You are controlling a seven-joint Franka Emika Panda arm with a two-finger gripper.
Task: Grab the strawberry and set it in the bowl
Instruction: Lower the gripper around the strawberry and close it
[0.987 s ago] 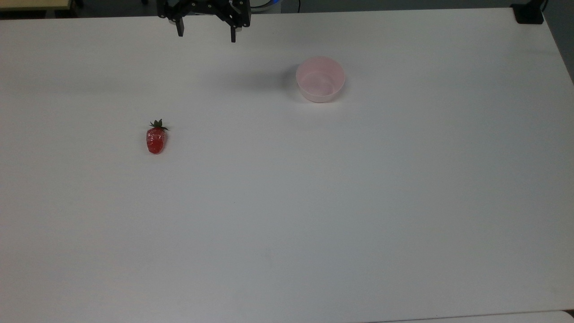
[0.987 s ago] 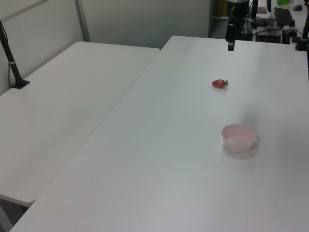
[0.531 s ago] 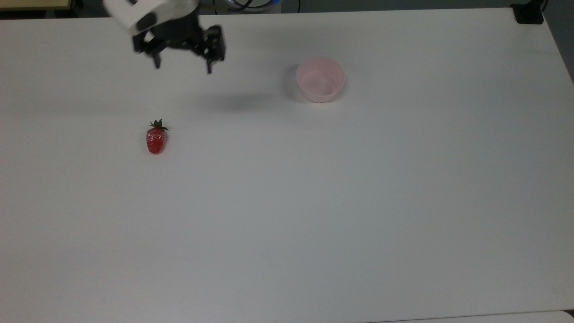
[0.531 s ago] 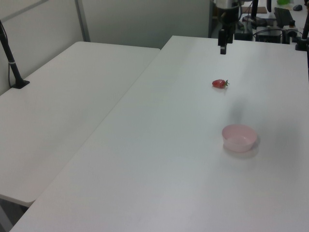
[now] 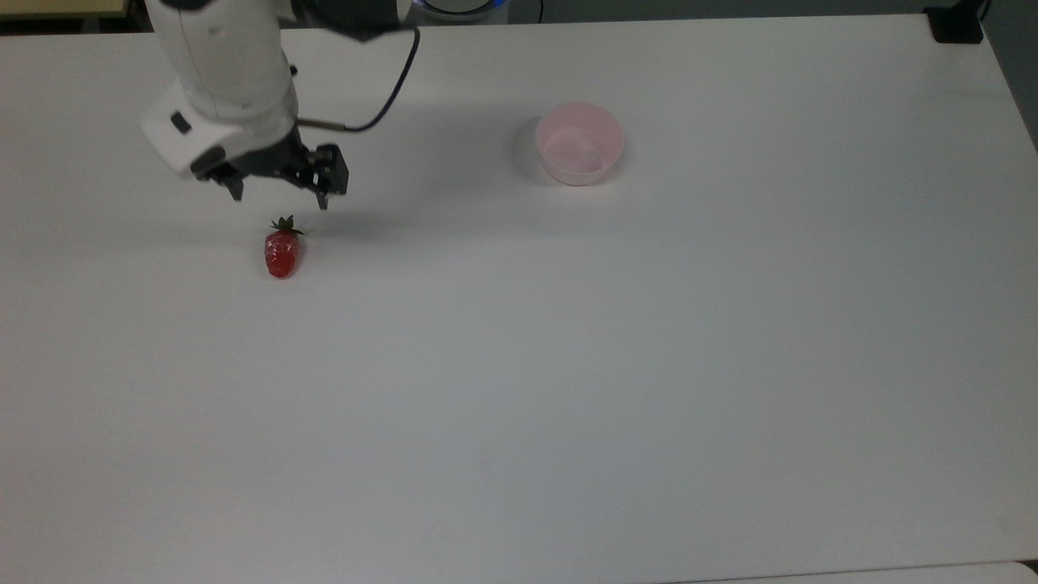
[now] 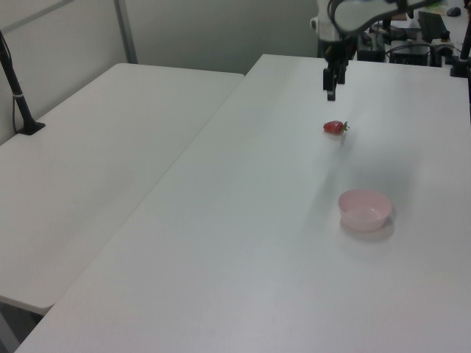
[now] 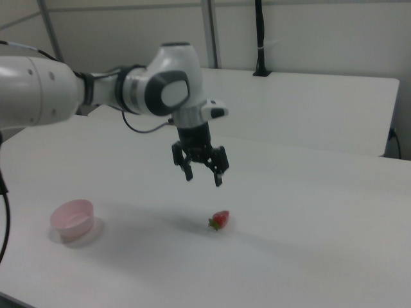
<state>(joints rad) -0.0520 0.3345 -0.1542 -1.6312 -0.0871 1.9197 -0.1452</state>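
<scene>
The red strawberry (image 5: 282, 251) with a green cap lies on its side on the white table (image 5: 568, 389), also seen as the strawberry (image 6: 334, 127) and the strawberry (image 7: 219, 220). My gripper (image 5: 280, 198) is open and empty, hanging above the table just beyond the strawberry's cap end; the gripper (image 7: 203, 178) is clearly above the fruit, not touching it. In the left view the gripper (image 6: 330, 92) is above the berry. The pale pink bowl (image 5: 580, 143) stands empty to the top view's right, apart from both; the bowl (image 6: 363, 209) and the bowl (image 7: 73, 219) appear too.
A black cable (image 5: 389, 93) loops from the white arm (image 5: 223, 89). A black clamp (image 5: 957, 24) sits at the table's far right corner in the top view. A second white table (image 6: 96, 184) adjoins on the left view's left.
The arm has swung from the table's far edge toward the strawberry, moving left and down in the top view. The gripper stays open. Strawberry and bowl have not moved.
</scene>
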